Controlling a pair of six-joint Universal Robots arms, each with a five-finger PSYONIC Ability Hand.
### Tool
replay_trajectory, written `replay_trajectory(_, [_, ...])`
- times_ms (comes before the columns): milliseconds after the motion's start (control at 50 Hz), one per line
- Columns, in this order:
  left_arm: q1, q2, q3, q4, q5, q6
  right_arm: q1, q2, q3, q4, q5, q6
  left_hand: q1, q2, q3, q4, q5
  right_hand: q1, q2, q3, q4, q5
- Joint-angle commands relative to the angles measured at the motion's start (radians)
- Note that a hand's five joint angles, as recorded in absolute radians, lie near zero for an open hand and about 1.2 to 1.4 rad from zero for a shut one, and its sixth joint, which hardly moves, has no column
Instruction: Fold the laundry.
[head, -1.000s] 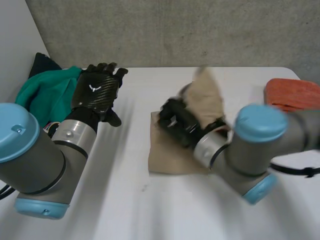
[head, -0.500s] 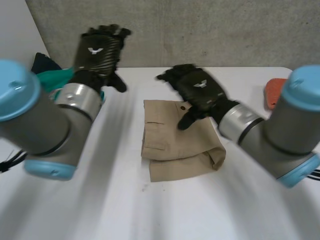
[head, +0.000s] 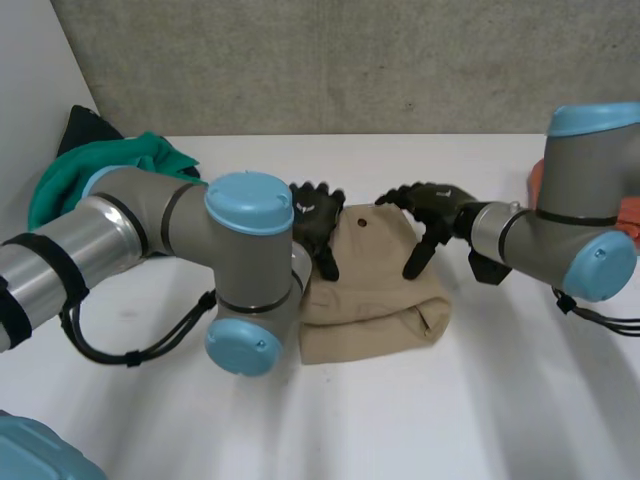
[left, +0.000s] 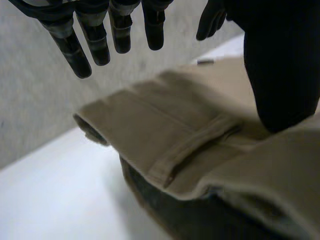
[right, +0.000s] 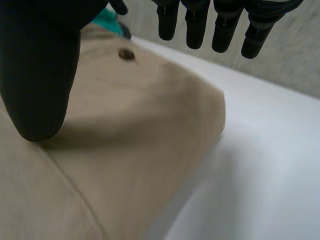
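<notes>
Now both hands have come down to the shorts; half a second back our left hand (head: 315, 225) was raised by the wall and our right hand (head: 425, 215) hovered above the cloth. The shorts (head: 370, 290) lie folded on the table (head: 400, 420) between the two hands, so we judge this fold done, needing only a press. Each hand is open, fingers straight over the cloth, thumb on or just above it. Both arms reach inward.
</notes>
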Motion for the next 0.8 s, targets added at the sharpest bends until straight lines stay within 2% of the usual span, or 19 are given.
replay_trajectory(20, [-0.008, 0.001, -0.068, -0.084, -0.032, -0.027, 0.007, 0.046, 0.051, 0.011, 0.036, -0.178, -0.028, -0.020, -0.033, -0.020, -0.040, -0.048, -0.031, -0.029, -0.034, -0.047])
replay_trajectory(160, [-0.015, 0.007, -0.109, -0.110, -0.031, -0.011, 0.010, 0.047, 0.134, -0.018, 0.087, -0.353, -0.023, -0.014, -0.027, -0.014, -0.035, -0.048, -0.031, -0.029, -0.034, -0.047])
replay_trajectory(300, [-0.010, 0.008, -0.108, -0.127, -0.029, 0.015, 0.011, 0.012, 0.206, -0.150, 0.087, -0.359, -0.017, -0.008, -0.021, -0.009, -0.029, -0.048, -0.031, -0.029, -0.034, -0.047])
replay_trajectory(400, [-0.016, 0.025, -0.109, -0.132, -0.023, 0.015, 0.011, -0.078, 0.284, -0.253, 0.087, -0.359, -0.014, -0.005, -0.018, -0.006, -0.026, -0.048, -0.031, -0.029, -0.034, -0.047])
replay_trajectory(520, [-0.005, 0.174, -0.112, -0.113, -0.017, 0.010, 0.002, -0.196, 0.376, -0.337, 0.104, -0.367, -0.031, -0.023, -0.036, -0.023, -0.043, -0.048, -0.031, -0.029, -0.034, -0.047])
replay_trajectory(560, [-0.001, 0.214, -0.111, -0.094, -0.003, 0.010, -0.001, -0.258, 0.420, -0.369, 0.136, -0.365, -0.031, -0.023, -0.036, -0.023, -0.043, -0.048, -0.031, -0.029, -0.034, -0.047])
replay_trajectory(620, [0.010, 0.277, -0.114, -0.037, 0.064, 0.013, 0.008, -0.328, 0.486, -0.388, 0.180, -0.358, -0.031, -0.023, -0.036, -0.023, -0.043, -0.048, -0.031, -0.029, -0.034, -0.047])
replay_trajectory(700, [0.047, 0.338, -0.115, -0.008, 0.194, 0.012, 0.007, -0.396, 0.607, -0.397, 0.208, -0.356, -0.011, -0.002, -0.015, -0.003, -0.023, -0.048, -0.031, -0.029, -0.034, -0.047])
replay_trajectory(720, [0.057, 0.358, -0.115, -0.009, 0.263, 0.010, 0.008, -0.399, 0.634, -0.403, 0.206, -0.356, 0.004, 0.012, -0.001, 0.012, -0.008, -0.048, -0.031, -0.029, -0.034, -0.047])
replay_trajectory(780, [0.068, 0.378, -0.115, -0.017, 0.381, 0.007, 0.016, -0.410, 0.748, -0.457, 0.185, -0.355, 0.007, 0.015, 0.002, 0.015, -0.005, -0.048, -0.031, -0.029, -0.034, -0.047])
replay_trajectory(800, [0.076, 0.386, -0.115, -0.030, 0.456, 0.004, 0.022, -0.411, 0.778, -0.478, 0.177, -0.353, 0.007, 0.015, 0.002, 0.015, -0.005, -0.048, -0.031, -0.029, -0.034, -0.047])
